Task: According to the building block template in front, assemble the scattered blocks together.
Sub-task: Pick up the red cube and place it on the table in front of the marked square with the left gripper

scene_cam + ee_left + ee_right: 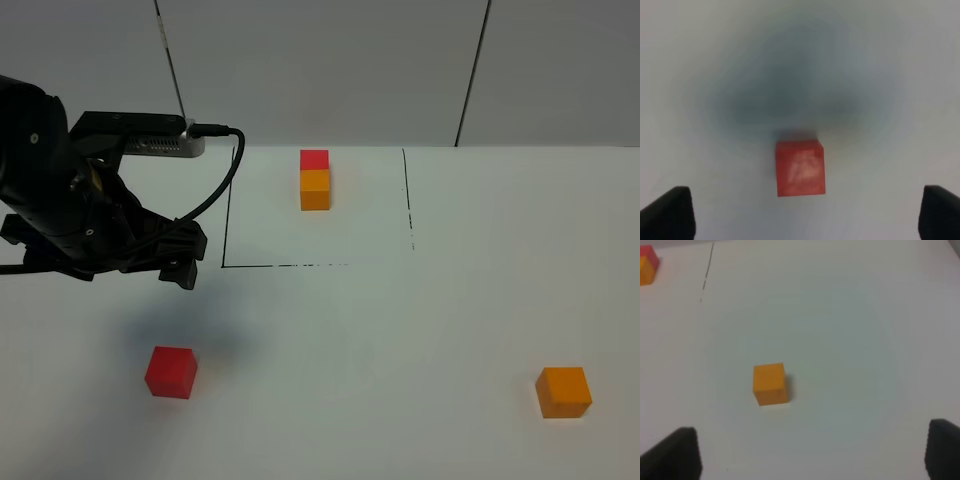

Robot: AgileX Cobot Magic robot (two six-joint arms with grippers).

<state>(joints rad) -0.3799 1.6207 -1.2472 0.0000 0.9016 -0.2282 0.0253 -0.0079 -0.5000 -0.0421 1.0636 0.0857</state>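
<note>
The template, a small red cube joined to a small orange cube [315, 180], sits on the white table inside a thin black-line square [225, 215]. A loose red cube [171, 371] lies front left, and a loose orange cube [563, 391] lies front right. My left gripper [180, 268] hovers above the table, behind the red cube. In the left wrist view the red cube [800, 167] lies centred ahead of the left gripper [805, 214], which is open and empty. In the right wrist view the right gripper [807, 452] is open and empty, with the orange cube [770, 383] ahead of it.
The white table [400, 330] meets a grey panelled wall [330, 60] at the back. The left arm's cable [225, 180] hangs near the square's left line. The template [647, 265] and one black line [707, 272] show far off in the right wrist view.
</note>
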